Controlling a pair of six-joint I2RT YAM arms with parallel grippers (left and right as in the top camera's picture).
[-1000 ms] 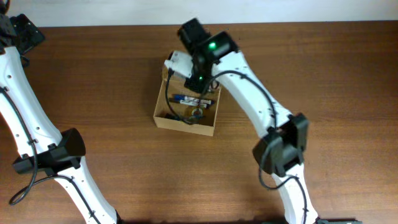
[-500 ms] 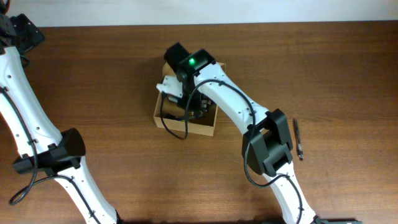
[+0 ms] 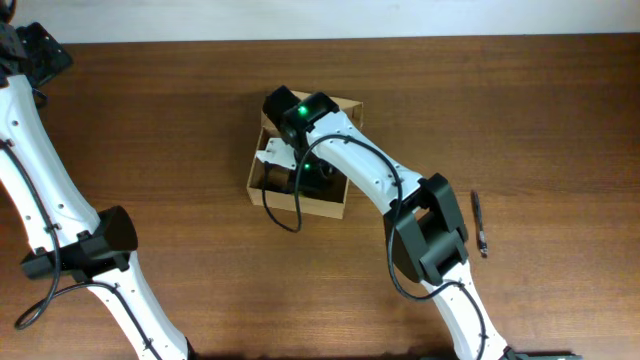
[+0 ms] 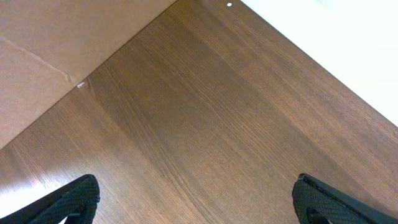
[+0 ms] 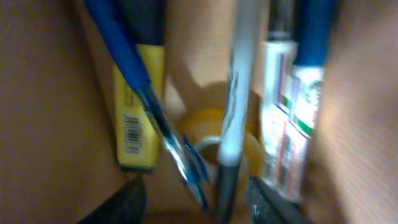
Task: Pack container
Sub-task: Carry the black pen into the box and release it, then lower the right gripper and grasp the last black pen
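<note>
Overhead: since the earlier frame the right arm point(image 3: 370, 175) has swung left and lowered its wrist into the container point(image 3: 325, 208), which stands open at the table's point(image 3: 550, 120) centre. One pen point(image 3: 479, 222) lies well apart on the wood, unpacked. The left arm point(image 3: 40, 200) is parked far left.

Left wrist: left gripper point(image 4: 199, 202) spread over bare wood.

Right wrist: right gripper point(image 5: 196, 199), jaws apart, gripping nothing, above blurred blue pens point(image 5: 124, 43), a yellow marker point(image 5: 134, 118), a silver pen point(image 5: 233, 93) and a tape roll point(image 5: 208, 130).

Packing looks nearly complete; the loose pen and the lid remain.
</note>
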